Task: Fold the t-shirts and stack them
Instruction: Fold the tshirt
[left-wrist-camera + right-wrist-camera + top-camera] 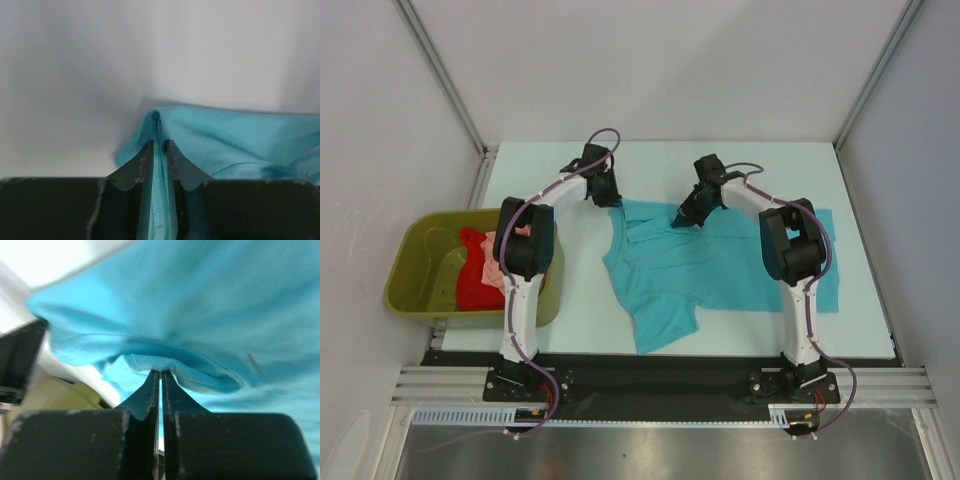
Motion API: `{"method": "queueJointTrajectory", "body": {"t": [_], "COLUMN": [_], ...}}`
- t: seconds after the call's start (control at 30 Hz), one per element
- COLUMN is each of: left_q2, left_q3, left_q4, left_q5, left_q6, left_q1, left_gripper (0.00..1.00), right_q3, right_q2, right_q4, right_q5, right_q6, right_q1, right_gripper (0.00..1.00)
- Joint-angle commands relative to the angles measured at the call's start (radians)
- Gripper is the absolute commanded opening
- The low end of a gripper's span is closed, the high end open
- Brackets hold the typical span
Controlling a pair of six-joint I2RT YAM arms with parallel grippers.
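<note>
Top external view: the turquoise t-shirt (720,270) is spread on the table (860,180). The left gripper (613,198) is pinching its far-left edge, and the right gripper (680,221) is squeezed tight on a fold near its far edge. I'd lift both evenly and keep the cloth taut so the fold lands straight.

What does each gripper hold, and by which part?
Both hold the turquoise t-shirt: left gripper on a seamed edge at its far left corner, right gripper on a fold at its far edge.
</note>
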Motion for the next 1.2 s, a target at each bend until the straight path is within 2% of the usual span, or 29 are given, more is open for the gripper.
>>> {"method": "queueJointTrajectory", "body": {"t": [0.0,0.23,0.53,0.8,1.17], "left_q2": [-0.012,-0.026,-0.029,-0.025,-0.022], "left_q3": [0.005,-0.013,-0.015,0.001,-0.006], "left_q4": [0.026,0.021,0.001,-0.008,-0.011], "left_q5": [0.009,0.005,-0.005,-0.017,-0.021], "left_q6": [-0.003,-0.002,0.003,0.004,0.0], "left_q1": [0.011,0.009,0.009,0.009,0.009], "left_gripper": [0.21,0.21,0.2,0.18,0.18], "right_q3": [0.049,0.049,0.063,0.075,0.08], "right_q2": [-0.057,-0.071,-0.079,-0.074,-0.065], "right_q4": [-0.169,-0.274,-0.377,-0.466,-0.523], "right_q5": [-0.012,-0.095,-0.112,-0.062,0.02], "right_q6": [-0.14,-0.344,-0.536,-0.709,-0.815], "right_q1": [-0.009,-0.003,0.005,-0.006,-0.023], "right_gripper": [0.0,0.0,0.0,0.0,0.0]}}
